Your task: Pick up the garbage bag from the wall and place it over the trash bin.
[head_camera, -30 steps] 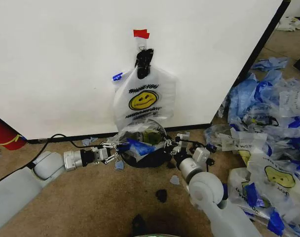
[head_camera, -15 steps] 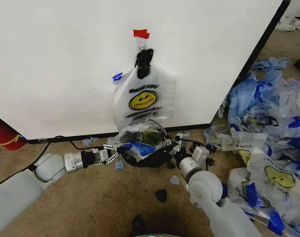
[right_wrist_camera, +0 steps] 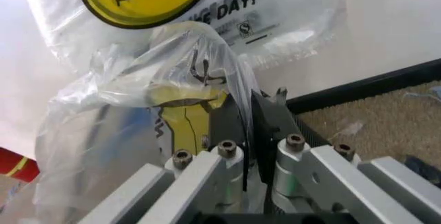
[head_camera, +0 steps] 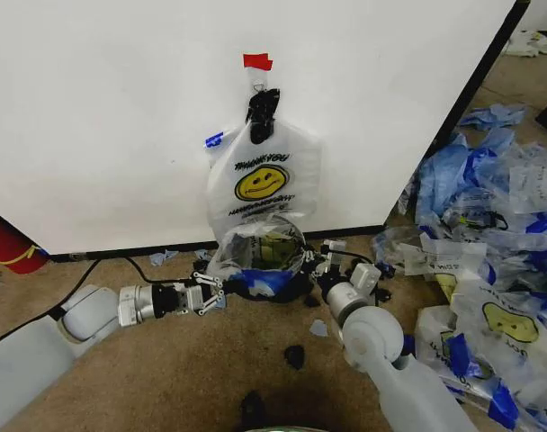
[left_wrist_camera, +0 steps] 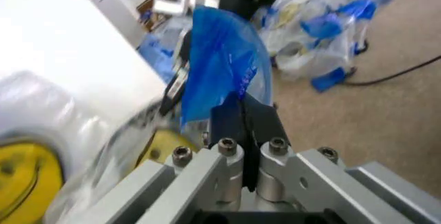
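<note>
Left gripper [head_camera: 210,294] sat low at the bin's left edge, fingers clamped on the bag's [head_camera: 255,252] blue-taped edge; the left wrist view showed the pads [left_wrist_camera: 242,126] pinched together on blue film. Right gripper [head_camera: 317,266] was at the bin's right edge, likewise pinched on clear bag film, pads [right_wrist_camera: 249,131] together with plastic between them.

Bag was off the wall and draped over the bin [head_camera: 282,290], mouth stretched between the two grippers. Its film ballooned above the rim, with the blue strip lying across the front. The bin stood on carpet, tight against the wall [head_camera: 121,135].

A second smiley bag [head_camera: 260,180] with no blue across its print hung from a black clip [head_camera: 261,112] directly above, its bottom just over the bin. Not the target.

Step, as I read it: the final one, pulling the bag mouth down around the rim. Placement was mostly done, but the film looked puffed up rather than seated.

Next move likely needs both grippers to go down and outward together, keeping tension even so the thin film doesn't tear or slip off one side. Then let go only once the edge is below the rim. Risk: a light bin could tip or slide under an uneven pull.
</note>
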Available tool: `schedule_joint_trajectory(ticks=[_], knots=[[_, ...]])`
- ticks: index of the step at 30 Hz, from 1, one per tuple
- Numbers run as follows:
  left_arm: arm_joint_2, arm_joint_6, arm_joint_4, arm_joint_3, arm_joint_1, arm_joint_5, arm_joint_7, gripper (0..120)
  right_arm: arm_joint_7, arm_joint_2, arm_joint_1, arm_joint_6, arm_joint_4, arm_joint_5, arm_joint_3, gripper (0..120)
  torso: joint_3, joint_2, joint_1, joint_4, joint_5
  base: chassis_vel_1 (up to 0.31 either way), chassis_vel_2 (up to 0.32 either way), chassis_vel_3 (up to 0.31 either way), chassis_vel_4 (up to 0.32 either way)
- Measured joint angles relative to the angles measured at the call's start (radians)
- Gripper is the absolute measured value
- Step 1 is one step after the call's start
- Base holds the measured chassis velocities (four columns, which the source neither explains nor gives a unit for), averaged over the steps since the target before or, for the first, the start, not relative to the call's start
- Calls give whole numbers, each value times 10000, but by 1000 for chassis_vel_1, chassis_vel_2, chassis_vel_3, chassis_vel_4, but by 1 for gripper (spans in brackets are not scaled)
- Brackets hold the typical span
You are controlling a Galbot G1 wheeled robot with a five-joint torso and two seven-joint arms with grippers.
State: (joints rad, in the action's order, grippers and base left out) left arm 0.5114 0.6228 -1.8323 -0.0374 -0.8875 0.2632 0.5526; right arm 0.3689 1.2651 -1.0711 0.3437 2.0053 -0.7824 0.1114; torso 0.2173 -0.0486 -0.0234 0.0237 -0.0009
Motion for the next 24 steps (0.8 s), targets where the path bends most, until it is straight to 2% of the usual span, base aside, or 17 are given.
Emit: schedule_joint_trajectory(ticks=[6,16,24], knots=[[197,101,-128,-35,-225,-239,7,0,-18,2,9,-4,1,5,-1,0,0,0,0,0,0,0,0,0,0],[614,448,507,-296,-420,-1040,308,0,0,-62,89,2,283,-189,31,0,0,0,0,-1,-1,0,0,0,0],[786,490,848,-494,-258,-1183,343,0,143,-146,159,76,609,-537,106,0,0,0,0,-1,0,0,0,0,0]])
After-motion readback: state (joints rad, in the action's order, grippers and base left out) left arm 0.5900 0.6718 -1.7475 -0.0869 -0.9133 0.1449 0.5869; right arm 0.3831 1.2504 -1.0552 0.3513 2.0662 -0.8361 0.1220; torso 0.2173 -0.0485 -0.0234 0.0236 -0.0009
